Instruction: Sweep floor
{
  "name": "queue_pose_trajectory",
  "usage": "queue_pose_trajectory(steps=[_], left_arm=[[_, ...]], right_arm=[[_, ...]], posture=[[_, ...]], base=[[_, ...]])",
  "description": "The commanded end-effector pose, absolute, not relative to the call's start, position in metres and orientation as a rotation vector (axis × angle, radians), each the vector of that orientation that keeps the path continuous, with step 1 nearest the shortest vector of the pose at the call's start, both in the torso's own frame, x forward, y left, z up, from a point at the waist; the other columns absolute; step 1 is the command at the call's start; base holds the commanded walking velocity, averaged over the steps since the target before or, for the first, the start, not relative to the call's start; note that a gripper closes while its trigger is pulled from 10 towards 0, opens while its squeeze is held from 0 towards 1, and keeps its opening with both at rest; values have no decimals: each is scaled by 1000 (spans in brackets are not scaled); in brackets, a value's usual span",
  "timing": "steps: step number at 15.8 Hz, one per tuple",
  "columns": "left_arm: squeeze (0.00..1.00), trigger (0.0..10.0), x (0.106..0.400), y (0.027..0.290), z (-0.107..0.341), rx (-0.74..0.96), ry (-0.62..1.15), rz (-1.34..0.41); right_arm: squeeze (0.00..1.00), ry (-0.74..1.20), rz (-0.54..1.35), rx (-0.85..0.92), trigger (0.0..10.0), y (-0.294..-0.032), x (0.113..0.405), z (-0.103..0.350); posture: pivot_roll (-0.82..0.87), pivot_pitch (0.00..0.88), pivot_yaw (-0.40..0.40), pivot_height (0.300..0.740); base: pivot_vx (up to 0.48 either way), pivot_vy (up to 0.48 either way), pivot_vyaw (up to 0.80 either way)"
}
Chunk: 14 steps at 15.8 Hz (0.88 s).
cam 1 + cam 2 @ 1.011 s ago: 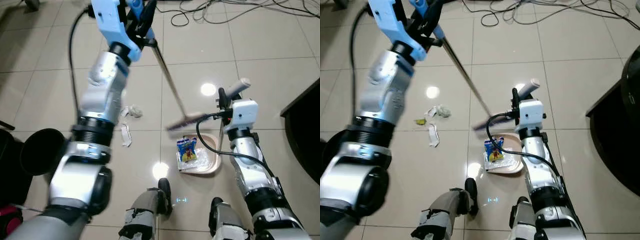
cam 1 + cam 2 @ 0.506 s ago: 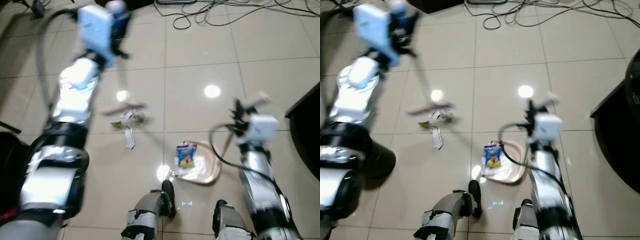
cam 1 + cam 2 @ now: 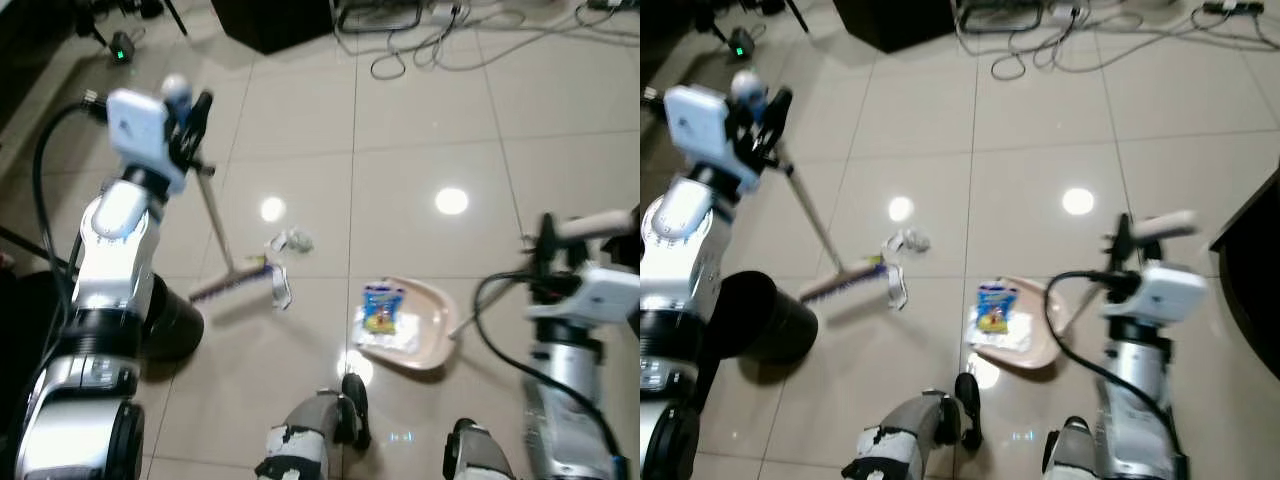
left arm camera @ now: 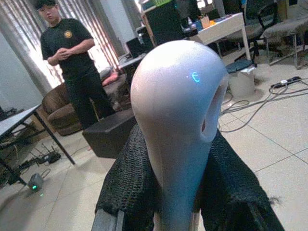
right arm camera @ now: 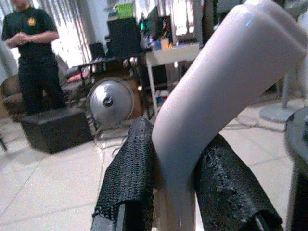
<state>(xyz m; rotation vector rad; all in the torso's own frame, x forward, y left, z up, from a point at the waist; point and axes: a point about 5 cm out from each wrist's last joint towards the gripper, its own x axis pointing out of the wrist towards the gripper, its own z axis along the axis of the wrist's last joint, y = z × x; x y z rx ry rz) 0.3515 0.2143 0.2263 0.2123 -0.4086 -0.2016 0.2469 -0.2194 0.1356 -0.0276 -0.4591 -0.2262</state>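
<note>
L gripper (image 3: 190, 120) sits upper left of the head views, fingers clamped on the top of the broom handle (image 3: 212, 210). The handle slants down to the broom head (image 3: 228, 283), left of centre on the tile floor (image 3: 420, 130), just beside the crumpled paper scraps (image 3: 290, 241) and a white strip (image 3: 281, 288). A black bin (image 3: 760, 320) stands lower left, near the broom head.

R gripper (image 3: 1123, 240) is at mid right, fingers closed round the pale dustpan handle (image 3: 1160, 225). The dustpan (image 3: 425, 335) lies at lower centre w/ a blue wrapper (image 3: 379, 306) and clear plastic in it, apart from the scraps.

Wrist cams add what the head views lack: L wrist view has the rounded handle knob (image 4: 175, 110) squeezed between black fingers (image 4: 127, 183), plus a person in dark clothes (image 4: 72, 62) standing upper left by a couch. R wrist view shows the fingers (image 5: 130, 178) tight on the bent handle, a round metal floor fan (image 5: 109, 102) and a desk behind.
</note>
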Motion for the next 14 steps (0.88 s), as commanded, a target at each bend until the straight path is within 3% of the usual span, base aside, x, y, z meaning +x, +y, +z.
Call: queue_pose_trajectory(steps=[1, 4, 7, 14], left_arm=[[0, 10000, 342, 226, 226, 244, -407, -167], [0, 10000, 330, 233, 199, 223, -295, -121], [0, 10000, 317, 219, 167, 123, -146, -153], [0, 10000, 303, 187, 169, 112, -133, -188]], right_arm=[[0, -496, -209, 3, 10000, -215, 242, 151], [0, -489, -195, 4, 10000, -214, 240, 173], [0, -460, -209, 60, 10000, -214, 241, 197], [0, -432, -230, 170, 10000, -223, 248, 248]], posture=[[30, 110, 235, 740], [-20, 72, 221, 740], [-67, 43, 215, 740], [-78, 12, 212, 740]], base=[[0, 0, 0], [0, 0, 0], [0, 0, 0], [0, 0, 74]])
